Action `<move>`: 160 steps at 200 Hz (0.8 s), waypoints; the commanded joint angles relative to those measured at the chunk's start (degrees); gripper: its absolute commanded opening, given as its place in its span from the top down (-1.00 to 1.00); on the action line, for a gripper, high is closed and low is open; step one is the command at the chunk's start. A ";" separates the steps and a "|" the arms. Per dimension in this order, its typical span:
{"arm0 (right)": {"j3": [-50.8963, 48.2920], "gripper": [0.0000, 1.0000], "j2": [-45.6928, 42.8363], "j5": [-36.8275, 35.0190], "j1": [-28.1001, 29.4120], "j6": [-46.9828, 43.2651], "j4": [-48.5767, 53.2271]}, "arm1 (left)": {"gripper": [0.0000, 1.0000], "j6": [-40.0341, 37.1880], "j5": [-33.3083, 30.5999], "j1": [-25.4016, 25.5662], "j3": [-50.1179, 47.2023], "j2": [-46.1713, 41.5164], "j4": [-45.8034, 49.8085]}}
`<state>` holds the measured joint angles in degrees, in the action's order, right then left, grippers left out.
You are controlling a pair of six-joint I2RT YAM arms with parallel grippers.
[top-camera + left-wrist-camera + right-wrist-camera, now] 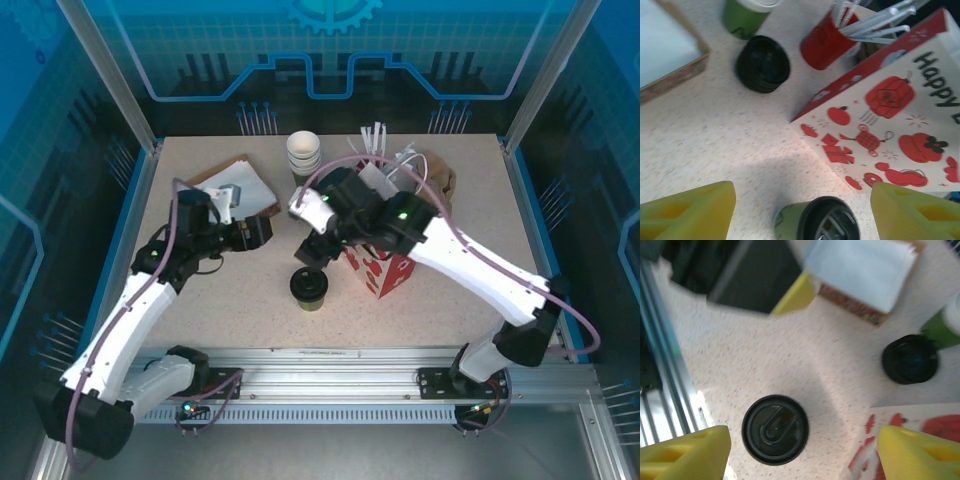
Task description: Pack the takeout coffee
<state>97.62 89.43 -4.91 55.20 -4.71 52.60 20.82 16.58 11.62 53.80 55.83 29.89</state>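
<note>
The flat table (450, 300) has a speckled beige top, and on it stands a white paper bag (890, 110) printed with red lanterns and fruit. The left gripper (802, 215) and the right gripper (802, 452) both have their blocky yellow fingers spread wide, and they hold nothing. The takeout coffee (309, 288), a small round olive-green paper cup with a smooth black plastic lid, stands upright on the table just beside the bag, and a low stack of round black lids (762, 63) sits farther back.
</note>
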 commanded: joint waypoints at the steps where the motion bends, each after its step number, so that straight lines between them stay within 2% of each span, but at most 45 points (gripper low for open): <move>1: -1.83 -0.59 3.29 0.88 1.85 -0.85 4.34 | -0.48 0.55 5.17 -5.20 -1.56 -2.80 9.88; 14: -2.14 -0.63 5.62 1.60 2.53 -0.27 5.26 | -0.50 -0.54 6.31 -8.56 -2.38 -3.76 11.89; 30: -1.98 -0.78 8.34 1.19 2.68 0.75 6.18 | -0.50 -1.40 7.11 -11.21 -3.40 -4.64 12.03; 80: 0.69 -0.97 15.48 -0.50 2.90 1.63 10.27 | -0.50 -2.51 6.78 -11.62 -5.48 -5.88 8.92; 125: 2.78 -0.98 19.08 -1.16 3.33 0.95 12.81 | -0.49 -2.89 7.65 -11.62 -6.15 -5.44 7.35; 160: 4.27 -0.90 20.93 -0.55 3.42 0.60 13.80 | -0.50 -2.98 8.59 -11.62 -6.59 -5.34 7.02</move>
<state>99.63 108.92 -5.61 57.78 -3.49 63.61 19.14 22.85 0.60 48.23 50.87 37.80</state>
